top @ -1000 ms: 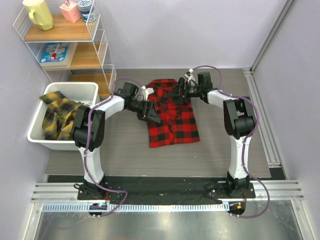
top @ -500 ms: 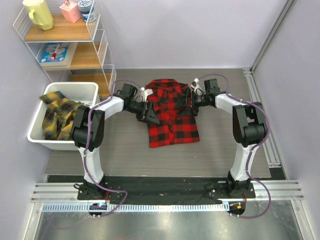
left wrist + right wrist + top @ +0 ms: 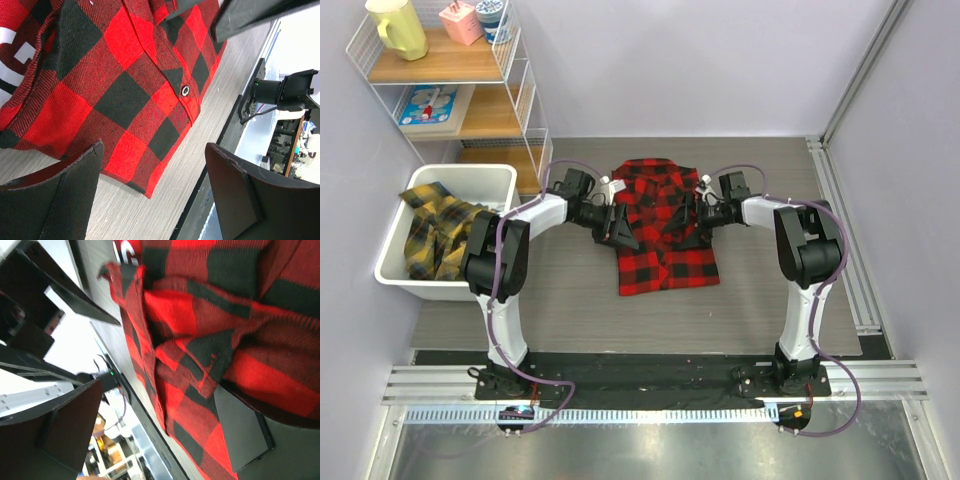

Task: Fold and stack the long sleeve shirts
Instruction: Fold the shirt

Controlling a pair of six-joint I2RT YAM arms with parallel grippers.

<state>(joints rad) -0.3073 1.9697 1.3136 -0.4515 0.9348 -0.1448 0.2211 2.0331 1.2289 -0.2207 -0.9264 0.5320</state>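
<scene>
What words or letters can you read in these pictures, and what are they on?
Red-and-black checked flannel shirt: white block letters, cut off at the picture's edge, cannot be read.
Flat blue item on the wooden shelf: print too small to read.
Nothing else shows any text.

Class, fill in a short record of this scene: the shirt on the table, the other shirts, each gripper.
Laid-out shirt: red-and-black shirt, flat, collar at far end
Other shirts: yellow-and-black shirts in white bin
Left gripper: open, at the shirt's left edge
Right gripper: open, at the shirt's right edge
</scene>
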